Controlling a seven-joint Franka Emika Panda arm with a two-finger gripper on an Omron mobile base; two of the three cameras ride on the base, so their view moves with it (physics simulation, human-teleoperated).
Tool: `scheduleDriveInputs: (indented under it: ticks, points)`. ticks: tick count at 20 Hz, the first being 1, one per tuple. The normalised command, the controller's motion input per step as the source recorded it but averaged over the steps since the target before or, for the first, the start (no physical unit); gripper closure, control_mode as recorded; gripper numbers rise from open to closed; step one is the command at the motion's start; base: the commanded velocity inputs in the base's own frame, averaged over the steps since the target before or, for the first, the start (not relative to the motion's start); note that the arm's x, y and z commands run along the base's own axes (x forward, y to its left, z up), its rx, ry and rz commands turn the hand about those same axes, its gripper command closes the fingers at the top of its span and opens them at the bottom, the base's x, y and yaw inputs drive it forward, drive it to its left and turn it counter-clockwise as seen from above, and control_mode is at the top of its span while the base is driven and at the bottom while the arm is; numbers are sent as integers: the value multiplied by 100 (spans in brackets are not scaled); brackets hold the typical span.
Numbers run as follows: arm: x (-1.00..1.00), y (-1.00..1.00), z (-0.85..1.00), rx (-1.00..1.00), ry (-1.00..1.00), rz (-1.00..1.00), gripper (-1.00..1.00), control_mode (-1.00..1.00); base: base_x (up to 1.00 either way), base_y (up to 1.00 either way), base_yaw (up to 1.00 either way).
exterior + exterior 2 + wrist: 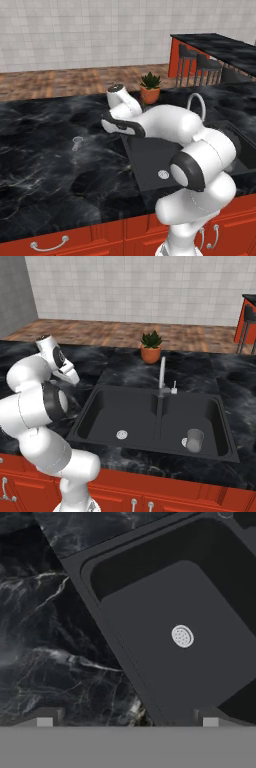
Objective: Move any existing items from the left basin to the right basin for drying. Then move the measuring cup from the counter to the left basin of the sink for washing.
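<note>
A small clear measuring cup [76,143] stands on the black marble counter, left of the sink. My gripper [127,721] hangs open with nothing between its fingertips [45,720], above the left rim of the left basin [165,612]. The basin's dark floor and round drain [182,636] lie below it. In the left base view the hand [119,126] sits between the cup and the sink. A clear glass [194,440] stands upright in the right basin [210,411]. The left basin [107,408] and its drain [121,434] also appear in the right base view.
A faucet [162,376] rises behind the divider between the basins. A potted plant [151,347] stands on the counter behind the sink. Bar stools [200,65] and a second counter are at the far right. Red cabinets [50,242] run below the counter edge.
</note>
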Motion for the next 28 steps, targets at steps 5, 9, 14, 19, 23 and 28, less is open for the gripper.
scheduleDriveInputs:
  ticks: [5,9,14,19,23,28]
  points:
    - [9,60,0,0,-9,12,-100,-100,0,0,0]
    - [10,57,0,0,-10,12,-100,-100,0,0,0]
    - [10,54,0,0,-7,10,-100,-100,0,0,0]
    - [14,46,0,0,0,8,-100,-100,0,0,0]
    - [21,40,0,0,0,6,-100,-100,0,0,0]
    - [21,37,-5,0,0,3,-100,-100,0,0,0]
